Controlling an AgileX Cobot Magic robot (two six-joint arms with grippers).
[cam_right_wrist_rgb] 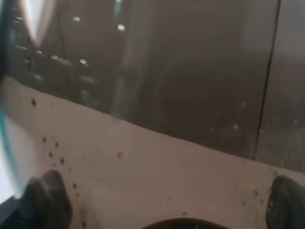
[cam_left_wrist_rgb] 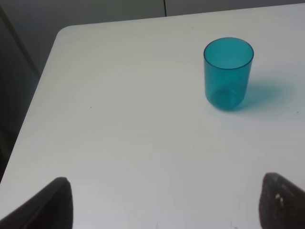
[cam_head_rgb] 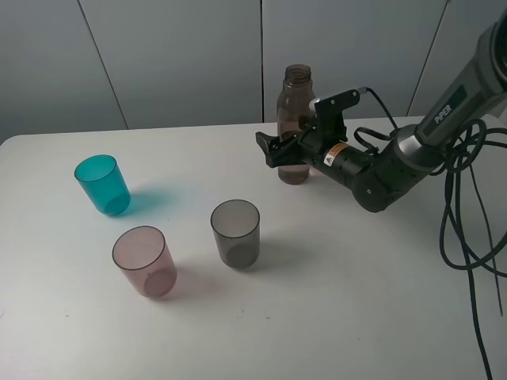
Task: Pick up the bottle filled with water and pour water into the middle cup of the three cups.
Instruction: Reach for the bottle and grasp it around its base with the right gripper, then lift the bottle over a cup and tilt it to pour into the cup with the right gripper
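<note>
The right pincer (cam_head_rgb: 283, 150) was spread wide around the tall, slim, smoky-brown see-through plastic bottle (cam_head_rgb: 295, 103).

The bottle stood upright, with no cap, near the back of the white worktop (cam_head_rgb: 356, 301), and its lower half sat between the two black fingers. I could not tell if the fingers touched it. The see-through pink plastic cup (cam_head_rgb: 144, 261) stood upright near the front. The see-through teal plastic cup (cam_head_rgb: 103, 184) was behind it to the left, and the smoky grey plastic cup (cam_head_rgb: 235, 233) was just to its right. All three cups were well apart from the bottle. The left pincer (cam_left_wrist_rgb: 167, 210) was spread wide too, with nothing in it, near the teal cup.
</note>
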